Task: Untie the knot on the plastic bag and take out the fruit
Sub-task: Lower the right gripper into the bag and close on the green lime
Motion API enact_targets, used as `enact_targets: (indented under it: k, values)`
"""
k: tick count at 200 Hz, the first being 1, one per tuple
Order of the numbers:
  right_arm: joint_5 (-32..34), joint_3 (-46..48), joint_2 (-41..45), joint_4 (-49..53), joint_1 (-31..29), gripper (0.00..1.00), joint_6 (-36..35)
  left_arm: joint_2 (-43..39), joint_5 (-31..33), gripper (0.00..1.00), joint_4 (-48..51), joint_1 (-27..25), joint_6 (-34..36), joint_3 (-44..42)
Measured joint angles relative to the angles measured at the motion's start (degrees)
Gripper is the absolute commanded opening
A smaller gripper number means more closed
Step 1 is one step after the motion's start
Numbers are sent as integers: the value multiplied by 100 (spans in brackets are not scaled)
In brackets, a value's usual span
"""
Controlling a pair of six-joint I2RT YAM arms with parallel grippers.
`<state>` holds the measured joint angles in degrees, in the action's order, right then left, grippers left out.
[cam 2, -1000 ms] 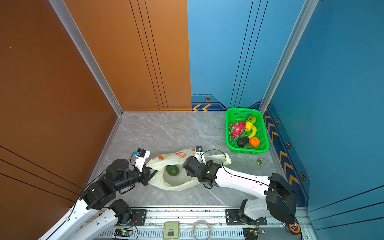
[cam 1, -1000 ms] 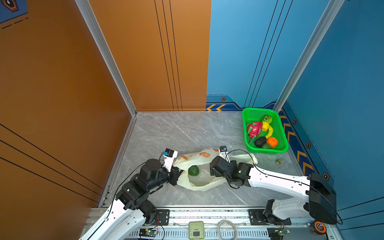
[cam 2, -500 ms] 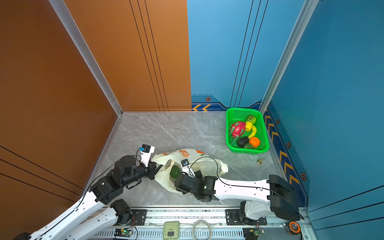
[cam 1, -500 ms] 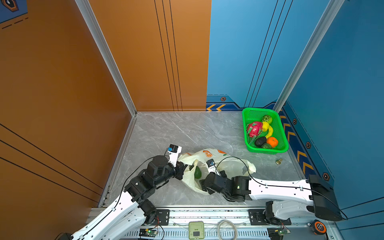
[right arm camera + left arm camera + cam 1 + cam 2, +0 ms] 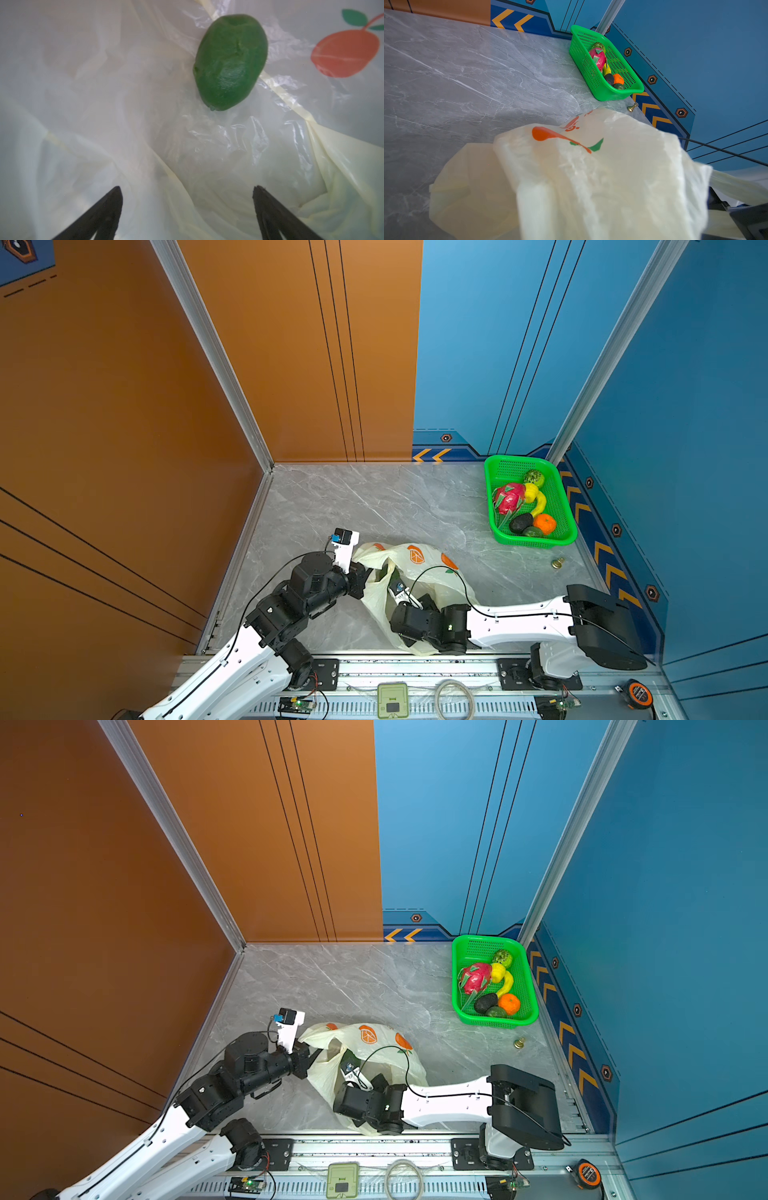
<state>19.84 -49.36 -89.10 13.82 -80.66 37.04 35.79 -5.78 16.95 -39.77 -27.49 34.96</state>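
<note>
The left tool [image 5: 360,577] is clamping the rim of the plastic bag [image 5: 419,560], which is lying on the counter [image 5: 353,506] at lower centre of the frame. The right tool [image 5: 187,187] is hovering inside it, jaws spread wide, facing a green avocado [image 5: 230,62]. Other fruit [image 5: 509,497] is sitting in the basket [image 5: 536,541] at right.

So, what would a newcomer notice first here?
The bright green basket of colourful fruit stands in the far right corner. Near the front, the pale-yellow plastic bag lies open: the left gripper pinches its edge, and the open right gripper is inside, facing a green avocado.
</note>
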Motion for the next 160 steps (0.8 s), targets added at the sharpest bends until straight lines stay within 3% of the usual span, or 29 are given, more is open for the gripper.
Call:
enact_targets:
  k: [25, 86, 160]
  values:
    - [-72, 0, -24, 4, 50, 100, 33, -9, -52, 0, 2, 11, 4, 0]
    - [-498, -516, -70, 28, 1027, 100, 76, -9, -664, 0, -225, 11, 46, -15]
    - [-706, -680, -614, -772, 1384, 100, 334, 63, -896, 0, -387, 72, 111, -262]
